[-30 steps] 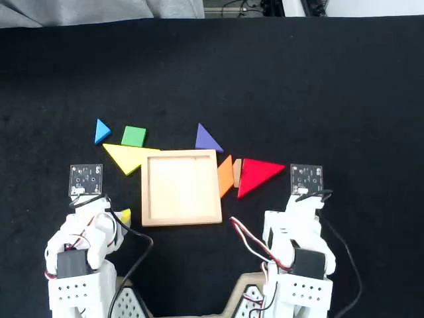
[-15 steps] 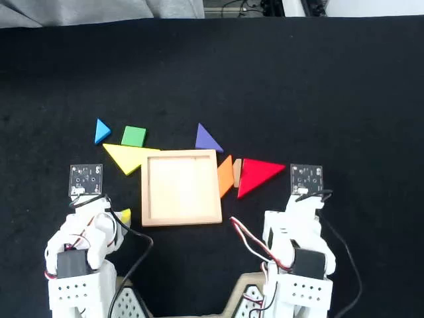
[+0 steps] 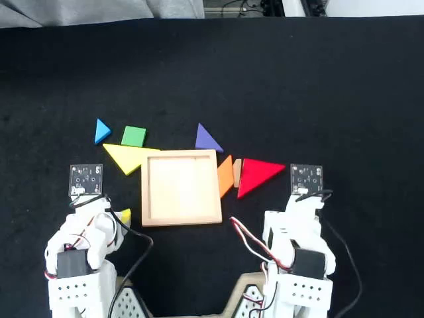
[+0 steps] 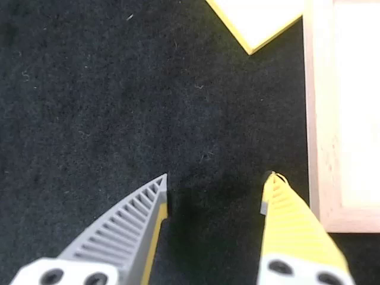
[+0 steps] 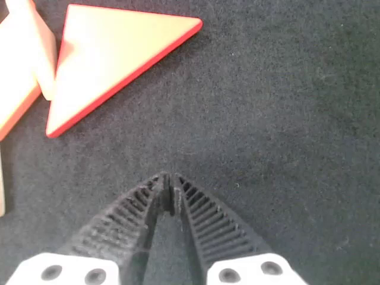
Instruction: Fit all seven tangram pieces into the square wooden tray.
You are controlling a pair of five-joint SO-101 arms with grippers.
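The square wooden tray (image 3: 182,187) lies with nothing in it at the table's middle. Around it lie a blue triangle (image 3: 101,130), a green square (image 3: 134,136), a big yellow triangle (image 3: 129,157), a purple triangle (image 3: 207,138), an orange parallelogram (image 3: 226,175), a small tan piece (image 3: 236,172) and a big red triangle (image 3: 257,173). My left gripper (image 4: 218,176) is open over bare cloth, beside the tray's edge (image 4: 323,119) and short of the yellow triangle's corner (image 4: 258,18). My right gripper (image 5: 168,176) is shut on nothing, a little short of the red triangle (image 5: 113,53).
Black cloth covers the table (image 3: 318,86), with wide free room at the back and right. Both arm bases stand at the near edge, the left arm (image 3: 83,245) and the right arm (image 3: 298,245). Loose cables (image 3: 245,242) run between them.
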